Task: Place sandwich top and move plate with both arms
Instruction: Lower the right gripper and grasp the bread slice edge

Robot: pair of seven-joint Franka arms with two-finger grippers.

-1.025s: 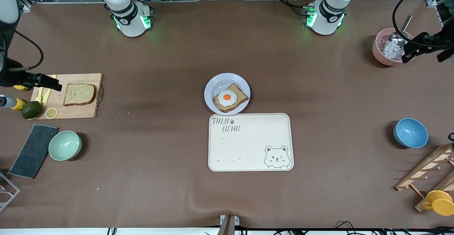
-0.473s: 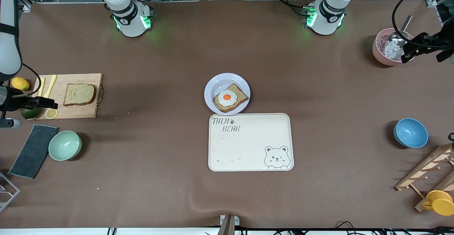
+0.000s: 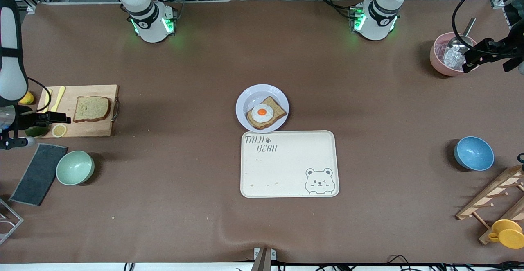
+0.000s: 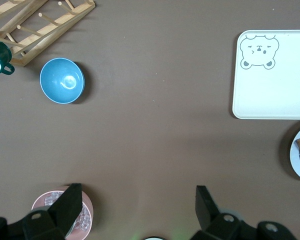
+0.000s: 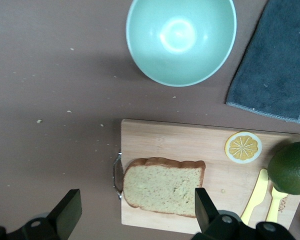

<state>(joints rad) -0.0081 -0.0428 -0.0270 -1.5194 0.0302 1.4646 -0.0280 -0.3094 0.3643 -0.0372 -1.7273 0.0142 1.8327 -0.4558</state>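
Right gripper [image 5: 135,212], jaws apart, is hovering over the sandwich top [image 3: 91,108]; left gripper [image 4: 137,210], jaws apart, is waiting above the pink bowl [image 3: 446,54].

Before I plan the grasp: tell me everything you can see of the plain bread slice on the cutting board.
The sandwich top is one pale, cream-coloured white-bread slice, squarish, with a darker crust and one rounded edge. It lies flat on the wooden cutting board, toward its metal-handle end, at the right arm's end of the table. Nothing lies on it or grips it; the lemon slice and yellow utensils lie apart from it. The right gripper hangs open above it.
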